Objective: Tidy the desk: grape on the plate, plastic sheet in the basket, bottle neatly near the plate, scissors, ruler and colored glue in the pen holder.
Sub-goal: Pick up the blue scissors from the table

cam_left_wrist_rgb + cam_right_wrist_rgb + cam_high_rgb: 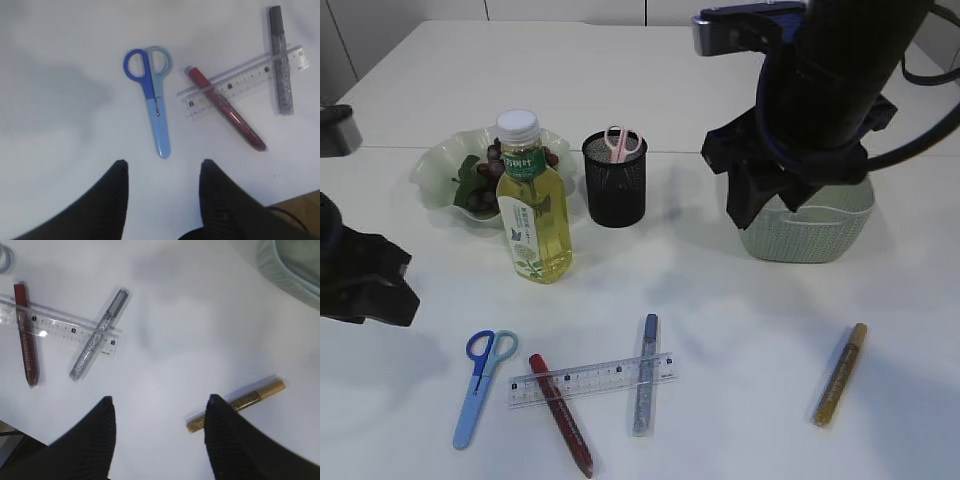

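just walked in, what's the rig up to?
Desk tidy, partway. Grapes are on the plate, the bottle stands beside it, and pink scissors are in the pen holder. Both grippers are open and empty: the left gripper hangs over the blue scissors, the right gripper by the gold glue. The ruler, red glue and silver glue lie on the table. The basket sits behind the right arm.

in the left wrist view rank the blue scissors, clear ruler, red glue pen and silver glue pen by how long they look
1. clear ruler
2. blue scissors, silver glue pen and red glue pen: all look close in length, and each lies at a different angle, so I can't rank them.
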